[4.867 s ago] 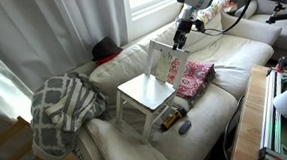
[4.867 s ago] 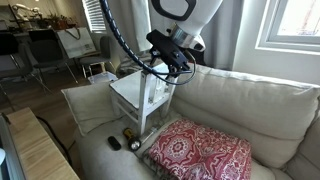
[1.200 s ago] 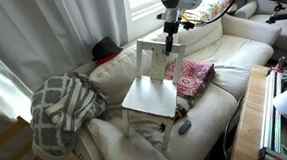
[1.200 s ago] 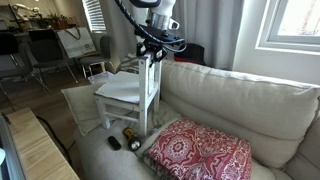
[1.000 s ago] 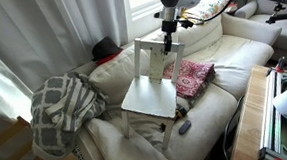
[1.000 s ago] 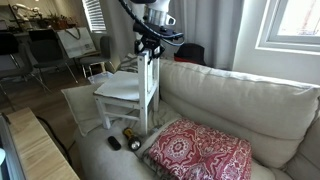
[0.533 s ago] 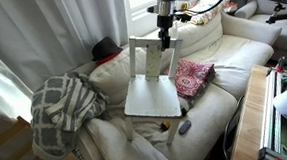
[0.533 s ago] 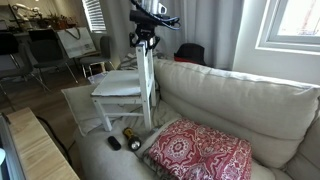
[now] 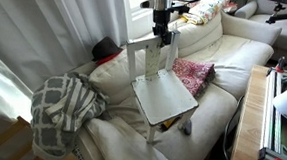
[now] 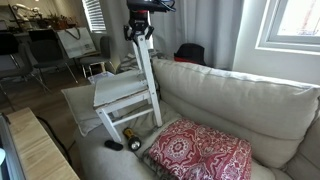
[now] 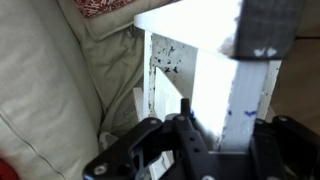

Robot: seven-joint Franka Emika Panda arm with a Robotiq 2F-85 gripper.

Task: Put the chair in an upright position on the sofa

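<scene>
The white chair [image 9: 162, 89] hangs tilted over the cream sofa [image 9: 232, 60], its legs pointing down toward the seat cushion. My gripper [image 9: 163, 35] is shut on the top of the chair's backrest. In an exterior view the chair [image 10: 124, 90] leans with its backrest post slanting up to the gripper [image 10: 140, 30], above the sofa [image 10: 240, 100]. In the wrist view a white part of the chair [image 11: 245, 95] fills the gap at the gripper [image 11: 235, 135], with sofa fabric [image 11: 50, 80] to the left.
A plaid blanket [image 9: 60, 110] lies heaped on the sofa's end. A red patterned cushion [image 9: 193, 75] [image 10: 200, 152] rests next to the chair. Small dark objects [image 10: 128, 140] lie on the seat near the chair legs. A window sits behind the sofa.
The gripper has lifted and swung the chair by its backrest; the seat has turned and the legs now show below it.
</scene>
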